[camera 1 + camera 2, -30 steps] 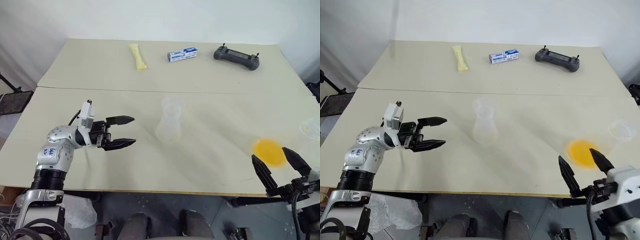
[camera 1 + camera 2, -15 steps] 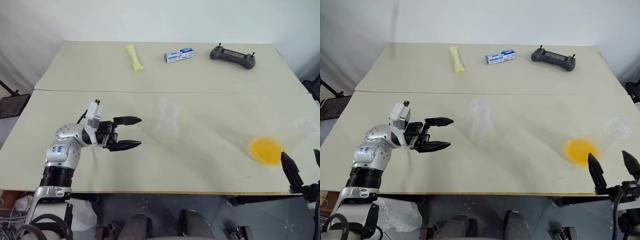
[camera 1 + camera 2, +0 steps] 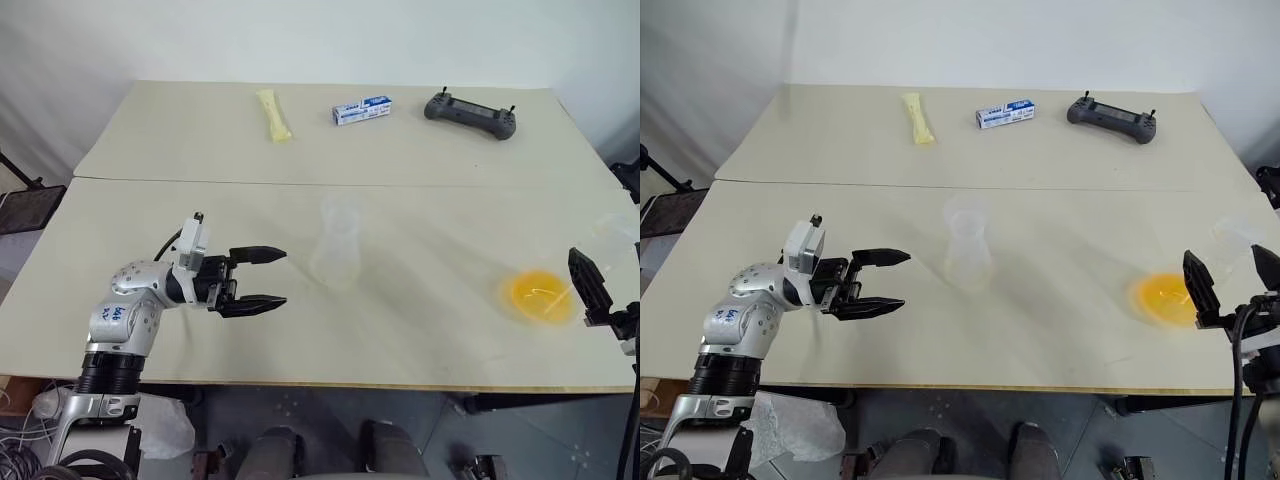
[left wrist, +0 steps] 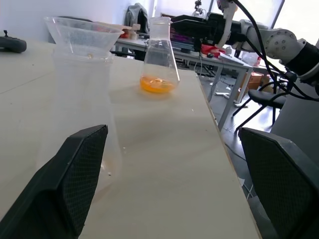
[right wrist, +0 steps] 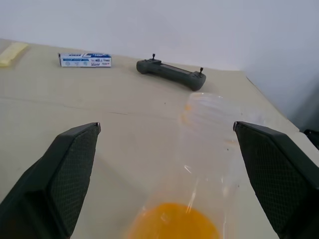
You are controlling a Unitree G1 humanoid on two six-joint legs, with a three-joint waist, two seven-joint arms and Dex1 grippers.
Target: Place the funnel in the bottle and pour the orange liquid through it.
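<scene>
While spread wide and empty: left gripper [image 3: 265, 278] facing bottle [image 4: 82, 109] mid-table, funnel [image 4: 82, 32] apparently seated; right gripper [image 3: 1230, 280] beside flask [image 4: 160, 55] of orange liquid [image 3: 540, 297]; risk: misjudged closing tips flask, spills.

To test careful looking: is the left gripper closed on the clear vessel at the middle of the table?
No: the left gripper is open and empty, with a gap of bare table between it and the clear vessel.
</scene>
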